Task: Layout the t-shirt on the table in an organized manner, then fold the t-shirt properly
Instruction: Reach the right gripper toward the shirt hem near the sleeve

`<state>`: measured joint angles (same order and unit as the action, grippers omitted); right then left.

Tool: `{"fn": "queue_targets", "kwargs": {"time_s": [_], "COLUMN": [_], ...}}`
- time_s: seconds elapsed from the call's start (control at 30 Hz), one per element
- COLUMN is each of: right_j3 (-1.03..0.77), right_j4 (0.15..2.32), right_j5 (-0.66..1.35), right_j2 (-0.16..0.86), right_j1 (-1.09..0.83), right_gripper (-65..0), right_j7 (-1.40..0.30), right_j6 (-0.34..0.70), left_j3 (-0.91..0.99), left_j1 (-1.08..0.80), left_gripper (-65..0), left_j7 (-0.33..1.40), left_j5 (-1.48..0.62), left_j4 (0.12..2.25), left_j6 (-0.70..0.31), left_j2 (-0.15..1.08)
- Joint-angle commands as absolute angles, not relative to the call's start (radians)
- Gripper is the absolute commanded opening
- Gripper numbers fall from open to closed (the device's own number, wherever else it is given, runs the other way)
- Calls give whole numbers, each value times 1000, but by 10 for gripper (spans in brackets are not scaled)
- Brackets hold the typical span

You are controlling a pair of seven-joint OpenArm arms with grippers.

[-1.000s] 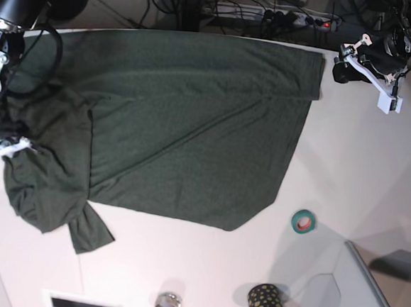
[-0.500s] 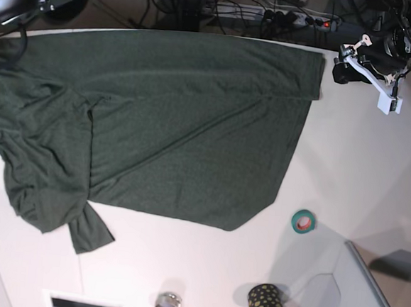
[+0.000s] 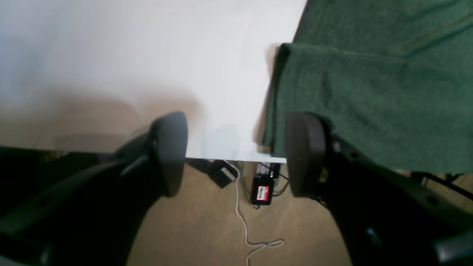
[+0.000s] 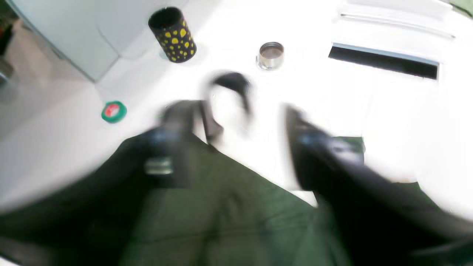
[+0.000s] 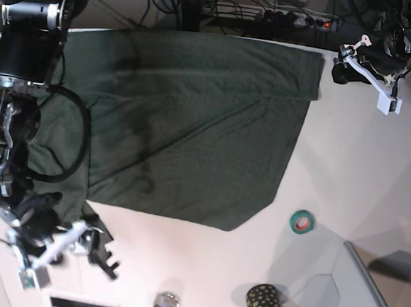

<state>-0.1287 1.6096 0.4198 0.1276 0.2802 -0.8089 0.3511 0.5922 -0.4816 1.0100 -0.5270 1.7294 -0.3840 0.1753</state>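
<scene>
The layout is well on but not finished, and by my judgement no folding has begun. Going left to right in the base view: the right gripper [image 5: 77, 246] hangs high over the near left of the table [image 5: 347, 165], just past the shirt's near edge. Its wrist view is blurred, yet the jaws read as spread, with a dark hook-like shape between them and no cloth caught. The shirt [image 5: 193, 124] lies across the far middle of the table, mostly flat, with one diagonal crease and a doubled far-right corner; the arm hides its left part, so I cannot tell how smooth that side is. The left gripper [image 5: 372, 78] waits at the far right edge, jaws wide and empty, beside that corner.

Left to do: smooth the creases, then every fold.

Count: one shirt, two grippers, one tape roll [image 5: 302, 221], one spotted cup [image 5: 265, 305], one small tin [image 5: 167, 304].
</scene>
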Motion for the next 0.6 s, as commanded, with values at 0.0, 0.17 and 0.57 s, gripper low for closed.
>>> {"fn": "queue_targets", "kwargs": {"time_s": [0.0, 0.17, 0.57], "right_j3": [-145, -160, -151], "right_j4": [1618, 1672, 1603], "right_j5": [392, 392, 386], "right_j2": [151, 156, 153], "right_j1": [289, 249, 226], "right_gripper": [-47, -6, -12], "right_j7": [-828, -839, -848], "right_j6": [346, 348, 338], "left_j3": [601, 645, 645], "left_j1": [-487, -487, -484], "left_gripper": [-252, -252, -252], "left_j7": [1000, 1000, 1000], "left_j5": [-535, -538, -539], "left_j4": [1744, 1742, 1744], "left_j6": [-386, -386, -386], "left_j2": [185, 180, 183]}}
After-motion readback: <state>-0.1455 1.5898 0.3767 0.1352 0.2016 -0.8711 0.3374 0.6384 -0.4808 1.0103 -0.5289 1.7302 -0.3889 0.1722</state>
